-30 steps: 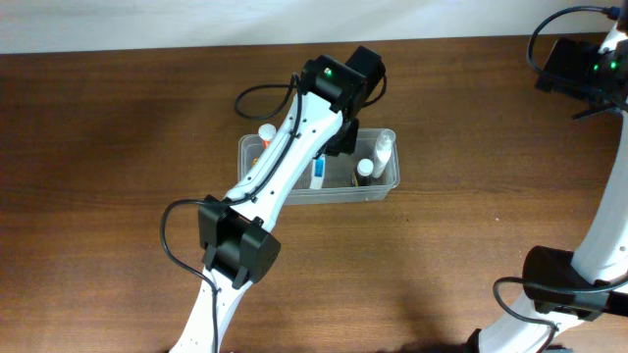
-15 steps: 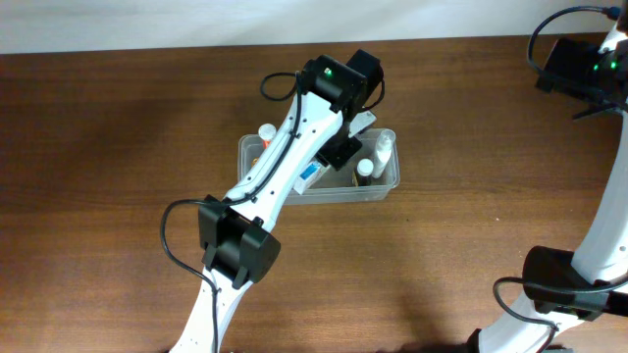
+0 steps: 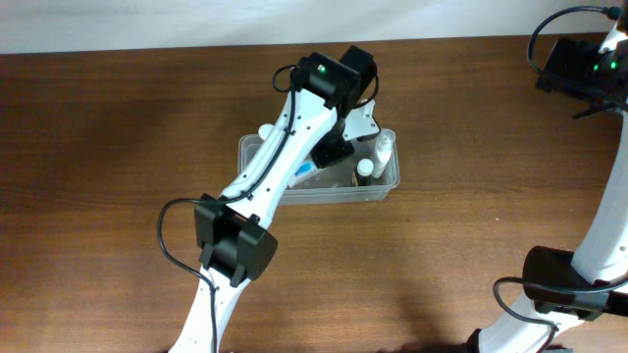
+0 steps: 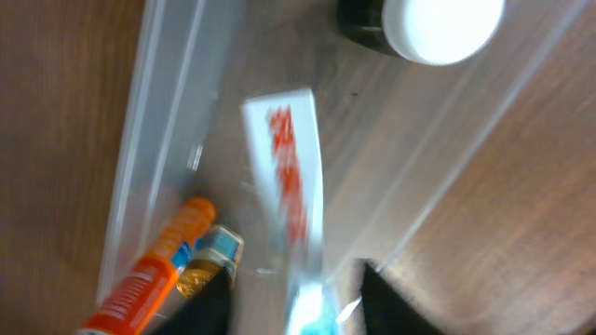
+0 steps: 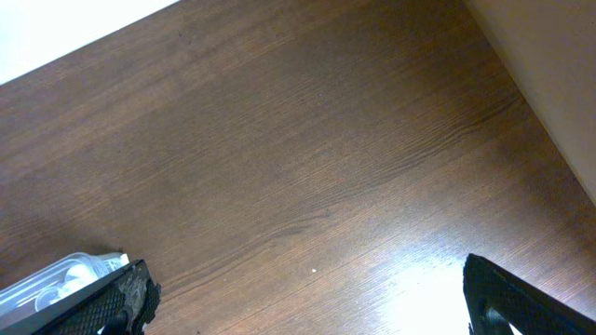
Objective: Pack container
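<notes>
Overhead, the left arm [image 3: 285,167] is stretching diagonally from the near edge across the table [image 3: 118,196], so that its wrist is hanging directly above the container [image 3: 391,188]. The container is sitting near the middle of the table, a little toward the far side. That reach is putting the left gripper [image 4: 293,312] over the tub's open top, presumably because things are being packed from above.

In the left wrist view, going left to right, an orange tube [image 4: 149,274] is lying along one wall of the tub, with a small gold-topped item [image 4: 200,277] touching it. Next, a white tube with red print [image 4: 287,191] is being held above the tub's floor, blurred, with its teal end falling between the two dark fingers [image 4: 212,307]. The jaws are closed on that end, holding the tube. The blur is preventing me from telling whether the tube is being put in or taken out. Farther right, a white-capped dark bottle [image 4: 438,28] is standing upright inside the tub, out of the tube's way.

At the far right of the table, the right arm [image 3: 608,235] is rising well apart from the tub. The right gripper [image 5: 305,270] is showing its fingers wide apart over bare wood, carrying nothing. It is likely parked there to give the left arm room.
</notes>
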### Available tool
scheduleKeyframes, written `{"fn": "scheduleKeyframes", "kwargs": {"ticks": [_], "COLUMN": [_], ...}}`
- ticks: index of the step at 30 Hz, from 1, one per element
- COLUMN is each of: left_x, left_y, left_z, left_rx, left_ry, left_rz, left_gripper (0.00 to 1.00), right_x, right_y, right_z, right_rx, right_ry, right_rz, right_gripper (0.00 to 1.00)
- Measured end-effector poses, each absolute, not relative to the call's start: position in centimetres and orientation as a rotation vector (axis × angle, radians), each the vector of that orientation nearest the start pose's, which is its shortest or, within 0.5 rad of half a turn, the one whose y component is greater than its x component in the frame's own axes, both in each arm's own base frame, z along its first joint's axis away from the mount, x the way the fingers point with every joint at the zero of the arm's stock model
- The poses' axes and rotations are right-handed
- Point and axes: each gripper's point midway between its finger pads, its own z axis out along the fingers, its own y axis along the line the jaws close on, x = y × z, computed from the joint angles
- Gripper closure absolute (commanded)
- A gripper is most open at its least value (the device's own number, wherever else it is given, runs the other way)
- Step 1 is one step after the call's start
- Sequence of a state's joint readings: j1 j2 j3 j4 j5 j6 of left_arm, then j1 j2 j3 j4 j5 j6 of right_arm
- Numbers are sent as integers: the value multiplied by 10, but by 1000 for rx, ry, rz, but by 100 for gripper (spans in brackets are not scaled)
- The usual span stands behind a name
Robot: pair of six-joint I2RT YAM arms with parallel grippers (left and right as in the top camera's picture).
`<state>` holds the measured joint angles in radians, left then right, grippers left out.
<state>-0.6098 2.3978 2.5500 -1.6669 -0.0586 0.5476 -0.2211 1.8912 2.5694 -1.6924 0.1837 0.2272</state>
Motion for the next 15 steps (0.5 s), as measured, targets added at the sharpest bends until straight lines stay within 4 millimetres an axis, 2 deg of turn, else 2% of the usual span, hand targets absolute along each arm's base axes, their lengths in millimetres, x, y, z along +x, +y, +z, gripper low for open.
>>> {"fn": "scheduleKeyframes", "kwargs": {"ticks": [2, 3, 6, 8, 9, 15], "left_x": [388, 389, 390, 390, 390, 390], "left_y": [-256, -255, -253, -253, -253, -253], "left_z": [144, 144, 144, 144, 144, 144], "left_rx": [1693, 1694, 1702, 1707, 1707, 1710], "left_ry": [2560, 2560, 2554, 2552, 2552, 2550], "left_rz": [88, 89, 89, 90, 90, 89], "left_gripper": [32, 22, 14, 13, 7, 6], "right_x": [368, 368, 368, 368, 368, 368], "right_y": [-115, -115, -115, -115, -115, -115], "right_z": [358, 358, 358, 358, 358, 358], "right_rx": [639, 640, 639, 639, 638, 638], "right_ry": [2496, 2495, 2496, 2496, 2496, 2496], "right_rz": [-234, -235, -235, -234, -234, -235], "right_gripper": [2, 2, 2, 2, 2, 2]}}
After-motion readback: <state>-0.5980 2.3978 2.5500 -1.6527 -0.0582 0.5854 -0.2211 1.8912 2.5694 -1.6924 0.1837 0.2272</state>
